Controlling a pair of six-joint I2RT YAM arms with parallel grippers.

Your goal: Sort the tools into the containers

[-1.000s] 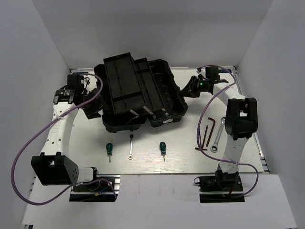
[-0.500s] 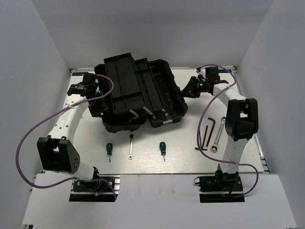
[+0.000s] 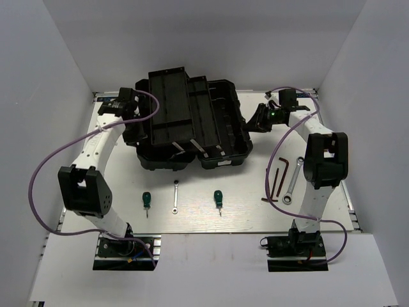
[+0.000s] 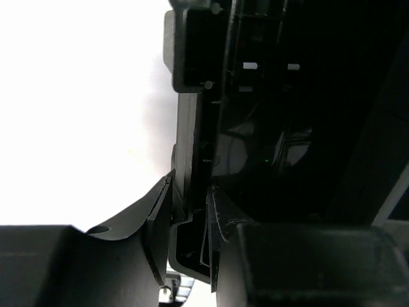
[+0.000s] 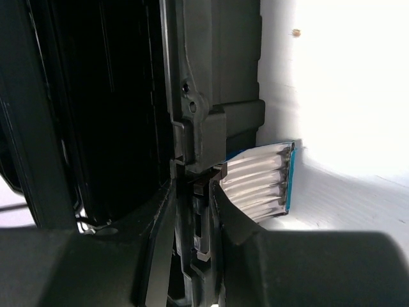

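Left end effector (image 4: 188, 217) clenched on the toolbox (image 3: 192, 125) left rim, right end effector (image 5: 192, 192) clenched on its right rim (box far-centre on the tabletop (image 3: 243, 214)). Small wrench (image 3: 175, 196) lies near-side of the box; larger wrench (image 3: 293, 182) and hex keys (image 3: 280, 179) beside the right arm.

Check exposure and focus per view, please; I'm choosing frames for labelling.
Top external: even light, sharp, though the black toolbox swallows detail. Left wrist: table blown out white, toolbox near-black, left claw blurred up close. Right wrist: same glare on the table at right, right claw soft.
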